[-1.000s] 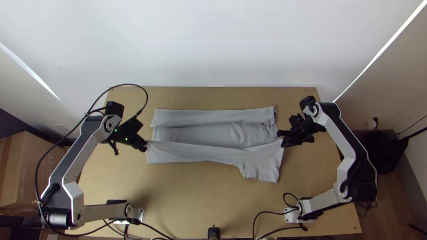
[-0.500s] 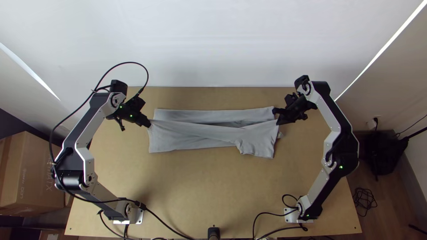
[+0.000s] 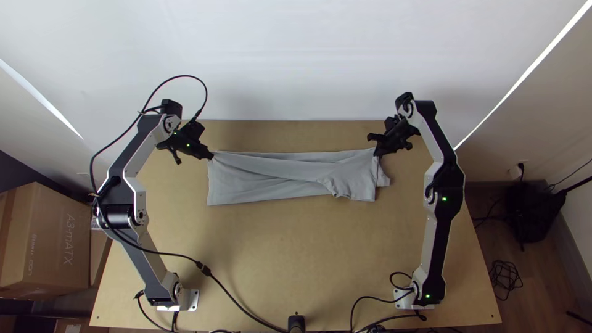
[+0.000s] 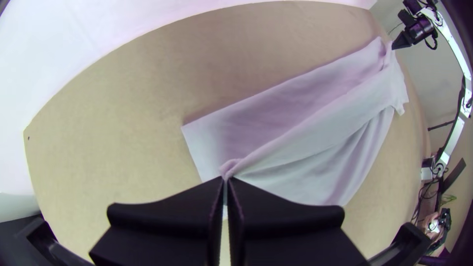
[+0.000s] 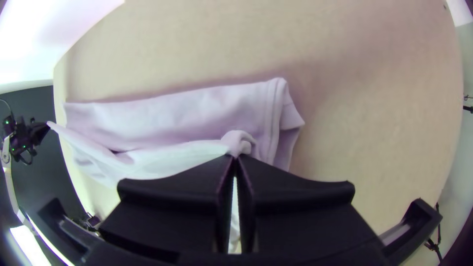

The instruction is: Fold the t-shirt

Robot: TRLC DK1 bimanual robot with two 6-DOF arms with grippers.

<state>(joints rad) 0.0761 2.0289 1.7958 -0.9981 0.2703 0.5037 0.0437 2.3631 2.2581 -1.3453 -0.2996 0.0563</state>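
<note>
In the top view, a light wooden table (image 3: pixel 283 246) is shown with two silver-grey and black arms mounted at its near corners, and a brown cardboard box (image 3: pixel 58 240) is seen beside it, on the left arm's side. A light grey cloth t-shirt (image 3: pixel 277 176) is laid as a long narrow strip across the far part of the table, between the left gripper (image 3: pixel 211 156) and the right gripper (image 3: pixel 376 153). In the left wrist view, the cloth is seen pinched at the tips of the left gripper (image 4: pixel 226 179), closed to a thin slit. In the right wrist view, a bunched bit is likewise nipped by the right gripper (image 5: pixel 235 156), closed just as tightly, and a stitched seam (image 5: pixel 272 111) is revealed near the shirt's end.

The shirt is folded lengthwise, its upper layer drawn taut between the two held points over a flatter layer, whose straight edge is seen in both wrist views. Shallow creases are fanned out from the left gripper's hold. A short sleeve (image 3: pixel 357 188) is turned towards the table's near edge, and a small flap (image 3: pixel 383 180) is left jutting beside it.
</note>
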